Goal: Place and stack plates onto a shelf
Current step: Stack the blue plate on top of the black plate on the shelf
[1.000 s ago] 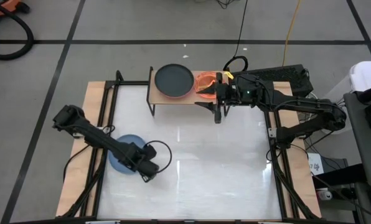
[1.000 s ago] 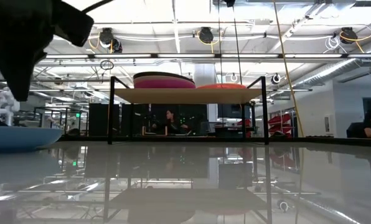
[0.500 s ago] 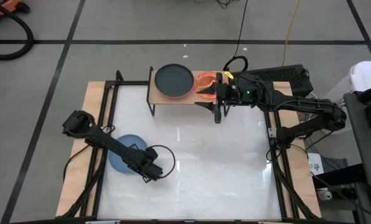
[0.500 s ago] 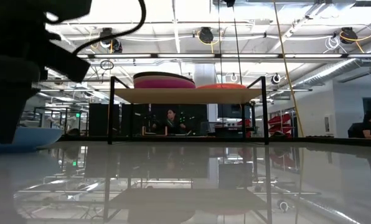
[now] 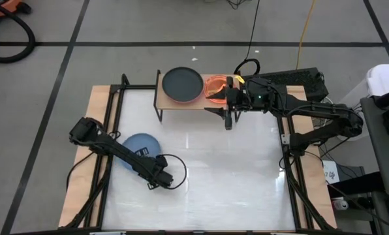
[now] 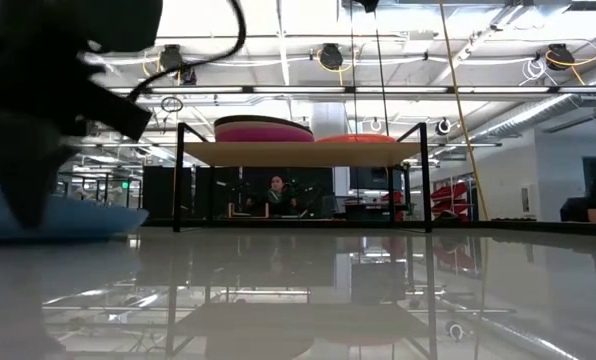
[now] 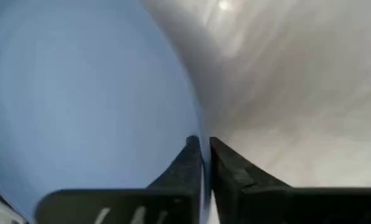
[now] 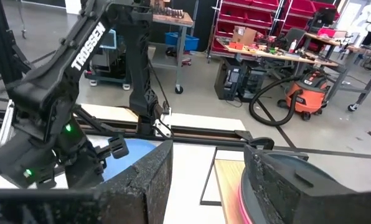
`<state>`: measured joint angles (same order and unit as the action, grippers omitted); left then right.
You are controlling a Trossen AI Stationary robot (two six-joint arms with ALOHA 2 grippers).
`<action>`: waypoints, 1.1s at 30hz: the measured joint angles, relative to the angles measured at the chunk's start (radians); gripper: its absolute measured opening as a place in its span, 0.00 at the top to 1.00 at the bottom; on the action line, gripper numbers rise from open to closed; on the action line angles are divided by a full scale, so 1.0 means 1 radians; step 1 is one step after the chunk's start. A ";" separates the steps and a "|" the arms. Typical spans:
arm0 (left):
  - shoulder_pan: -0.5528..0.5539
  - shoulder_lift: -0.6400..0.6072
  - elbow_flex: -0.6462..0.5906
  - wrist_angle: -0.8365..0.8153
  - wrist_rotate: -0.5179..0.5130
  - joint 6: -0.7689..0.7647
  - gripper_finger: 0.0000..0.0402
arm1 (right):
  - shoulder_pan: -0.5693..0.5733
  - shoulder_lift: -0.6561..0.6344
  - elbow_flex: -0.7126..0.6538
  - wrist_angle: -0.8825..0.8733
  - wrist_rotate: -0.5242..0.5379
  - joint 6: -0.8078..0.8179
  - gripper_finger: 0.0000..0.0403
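Note:
A blue plate [image 5: 134, 145] lies on the white table's left part and fills the left half of the left wrist view [image 7: 79, 93]. My left gripper [image 5: 158, 176] stands over its near right rim, shut on it. It shows as a dark blur [image 6: 38, 120] above the plate [image 6: 68, 218] in the low view. On the light-wood shelf [image 5: 160, 99] a black plate [image 5: 182, 84] lies on a magenta one [image 6: 263, 132], with an orange plate [image 5: 215, 86] beside them. My right gripper [image 5: 228, 112] waits open at the shelf's right end. My left gripper pinches the blue plate's rim [image 7: 203, 163] between its two fingers [image 7: 185, 168], one on the plate's inner side and one outside. The fingers come from above, pointing down, at the rim's near right part. The plate still rests on the table.
The shelf stands on thin black legs [image 6: 178, 180] at the table's far edge. Black frame rails [image 5: 113, 124] run along the table's left and right sides. People sit in the room behind the table [image 6: 275, 195]. The white table top [image 5: 220, 170] is bare between the arms.
My left gripper has moved toward the table's right, closing on the blue plate. The plate has gone with it, toward the right and the far edge, and shows wider in the low view.

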<state>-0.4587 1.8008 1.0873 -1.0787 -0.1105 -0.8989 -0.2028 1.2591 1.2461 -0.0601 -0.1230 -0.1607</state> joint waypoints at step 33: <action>0.381 -0.175 0.484 -0.055 -0.875 0.982 0.97 | 0.000 -0.001 0.000 0.002 -0.003 -0.013 0.55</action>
<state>-0.0779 1.6255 1.5709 -1.1340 -0.9856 0.0826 -0.2030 1.2583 1.2465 -0.0582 -0.1265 -0.1734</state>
